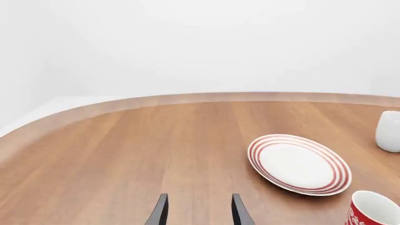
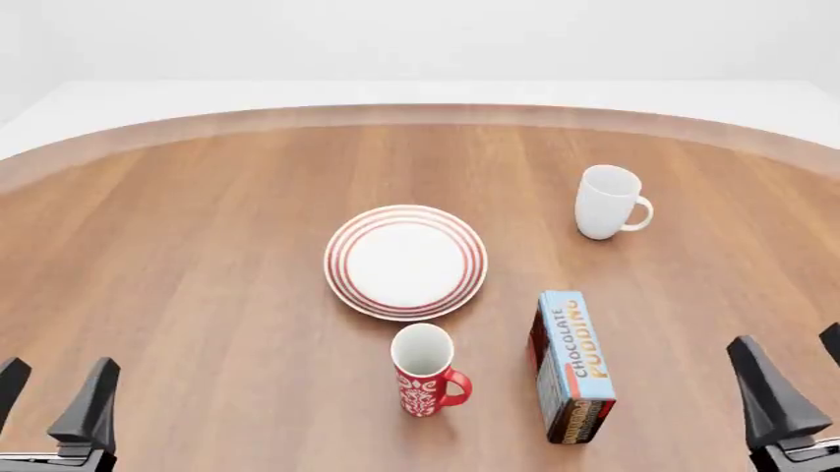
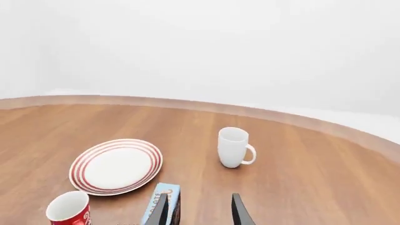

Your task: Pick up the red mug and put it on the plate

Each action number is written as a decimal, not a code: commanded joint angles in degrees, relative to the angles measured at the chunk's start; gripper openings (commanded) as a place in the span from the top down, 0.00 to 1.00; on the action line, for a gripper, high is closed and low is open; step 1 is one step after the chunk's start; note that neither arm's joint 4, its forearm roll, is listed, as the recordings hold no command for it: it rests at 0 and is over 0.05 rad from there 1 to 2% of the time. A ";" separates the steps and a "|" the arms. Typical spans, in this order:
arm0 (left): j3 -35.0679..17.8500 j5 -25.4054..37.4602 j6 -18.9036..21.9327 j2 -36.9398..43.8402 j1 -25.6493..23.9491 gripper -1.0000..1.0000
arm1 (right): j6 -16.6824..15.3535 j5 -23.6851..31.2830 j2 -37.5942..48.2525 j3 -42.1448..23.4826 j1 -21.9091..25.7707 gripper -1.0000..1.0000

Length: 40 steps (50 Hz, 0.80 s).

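Both tools parked at the bottom corners of the front view, my left tool (image 2: 53, 398) and right tool (image 2: 788, 383), fingers spread and gripping nothing. The red mug (image 2: 424, 371) stands upright low in the centre of the frame, just below the plate (image 2: 405, 262), handle pointing right toward the pudding box (image 2: 572, 366). That box crowds the right side, so I judge the left tool has the cleaner lane. I'd come in from the left, keep the fingers wide, close across the body below the rim, lift straight up, then carry it the short way up-frame and set it down centred. White mug (image 2: 607, 202) sits upper right, well clear.
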 commanded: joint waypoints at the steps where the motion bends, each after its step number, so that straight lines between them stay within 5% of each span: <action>1: -0.01 0.00 0.00 0.02 0.00 0.00 | -4.52 6.09 7.40 -11.64 8.12 0.00; 14: -0.01 0.00 0.00 0.02 0.00 0.00 | -9.64 7.78 17.16 -17.92 13.95 0.00; 40: -0.01 0.00 0.00 0.02 0.00 0.00 | -10.75 19.09 31.41 -32.36 25.02 0.00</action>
